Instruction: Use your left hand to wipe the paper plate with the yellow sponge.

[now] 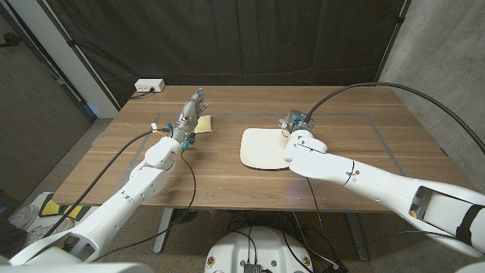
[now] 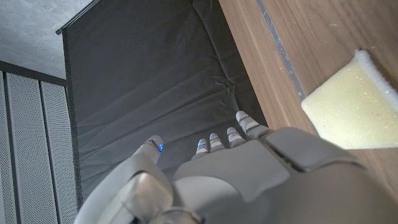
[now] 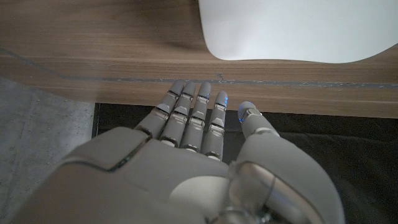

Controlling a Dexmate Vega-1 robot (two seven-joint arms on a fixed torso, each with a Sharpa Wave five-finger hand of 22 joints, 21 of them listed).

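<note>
Sponge [image 1: 204, 123], yellow, lay on the tabletop [image 1: 227, 171] just beside the left hand [image 1: 191, 114], which held nothing, fingers extended. Paper plate [image 1: 264, 148] sat well apart, the right hand [image 1: 294, 123] released at its far edge, possibly touching it.

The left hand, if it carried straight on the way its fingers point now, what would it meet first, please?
Probably nothing on the table: the left hand points toward the far edge and the dark curtain beyond it. The yellow sponge lies just beside the hand, off that line, though depth is hard to judge.
</note>
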